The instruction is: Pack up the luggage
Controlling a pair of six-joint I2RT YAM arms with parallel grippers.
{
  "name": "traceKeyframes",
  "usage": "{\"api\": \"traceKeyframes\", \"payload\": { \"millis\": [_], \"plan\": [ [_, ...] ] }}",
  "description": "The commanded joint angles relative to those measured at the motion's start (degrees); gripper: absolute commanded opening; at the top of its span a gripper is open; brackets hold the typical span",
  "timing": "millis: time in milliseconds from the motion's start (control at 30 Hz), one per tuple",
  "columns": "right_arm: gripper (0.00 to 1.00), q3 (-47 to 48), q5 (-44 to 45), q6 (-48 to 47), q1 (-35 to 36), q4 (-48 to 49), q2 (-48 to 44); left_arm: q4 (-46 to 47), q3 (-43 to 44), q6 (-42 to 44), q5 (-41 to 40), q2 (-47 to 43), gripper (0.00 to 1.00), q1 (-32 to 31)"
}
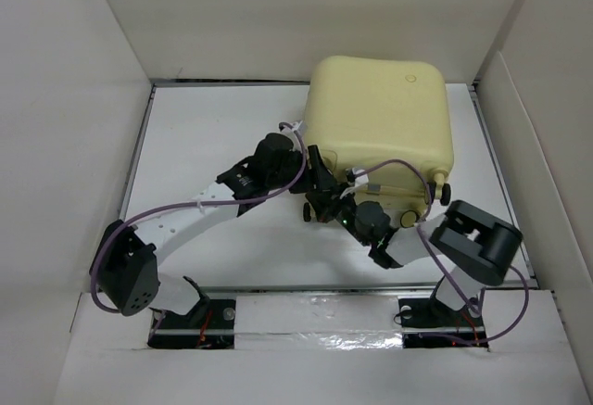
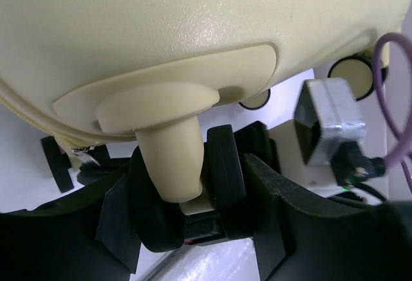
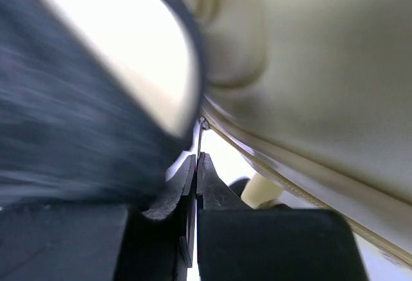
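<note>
The pale yellow luggage (image 1: 380,113) lies closed at the back right of the white table, its round emblem (image 1: 408,78) facing up. My left gripper (image 1: 320,194) is at its near left corner. In the left wrist view the gripper (image 2: 193,220) is shut around a luggage wheel (image 2: 226,172), whose yellow strut (image 2: 170,159) comes down between the fingers (image 2: 116,223). My right gripper (image 1: 346,205) is just beside it. In the right wrist view it (image 3: 196,165) is shut on a thin metal zipper pull (image 3: 201,136) hanging from the zipper seam (image 3: 277,175).
Tall white walls (image 1: 65,99) enclose the table on three sides. Two more luggage wheels (image 1: 440,181) stick out at the near right corner. Purple cables (image 1: 408,166) loop over both arms. The right wrist's camera block (image 2: 328,126) sits close to my left gripper.
</note>
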Motion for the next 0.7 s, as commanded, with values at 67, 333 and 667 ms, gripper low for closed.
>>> {"api": "traceKeyframes", "payload": {
  "millis": [67,333,667],
  "plan": [
    [0.0,6.46,-7.74,12.15,6.22,37.02,14.28,30.6,-0.8,-1.02,12.27,-10.83,0.0,-3.85],
    [0.57,-1.77,-2.0,11.21,6.22,34.69,10.27,31.84,-9.77,-1.11,5.32,-16.54,0.0,-0.87],
    [0.76,-12.26,4.76,3.57,12.54,2.66,-10.64,35.87,-17.85,-2.16,5.84,-17.43,0.0,3.88]
  ]
}}
